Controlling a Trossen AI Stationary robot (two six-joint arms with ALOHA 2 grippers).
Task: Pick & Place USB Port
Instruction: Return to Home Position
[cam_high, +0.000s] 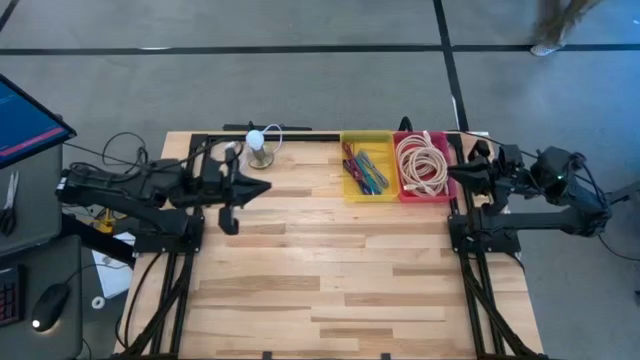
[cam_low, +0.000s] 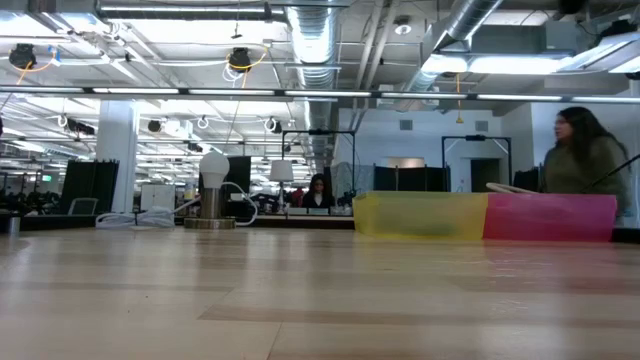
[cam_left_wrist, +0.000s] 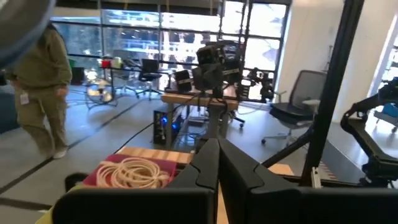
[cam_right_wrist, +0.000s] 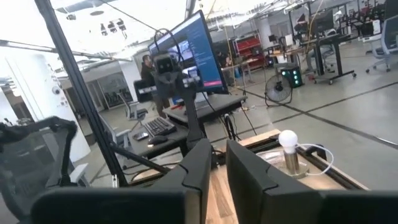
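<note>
A yellow bin (cam_high: 367, 165) of coloured small parts and a red bin (cam_high: 424, 163) with a coiled cream cable rest side by side at the table's far edge. I cannot pick out a USB port. My left gripper (cam_high: 262, 187) hovers above the table's left part, shut and empty, pointing right. My right gripper (cam_high: 452, 172) hovers by the red bin's right side, pointing left, with a narrow gap between its fingers and nothing in it. The low view shows both bins (cam_low: 420, 215) (cam_low: 550, 217) but no gripper.
A white bulb on a round metal base (cam_high: 258, 150) with a white cord stands at the far edge, left of the yellow bin. Bare wood spans the table's middle and near half (cam_high: 330, 280). A person (cam_low: 585, 165) stands beyond the table on the right.
</note>
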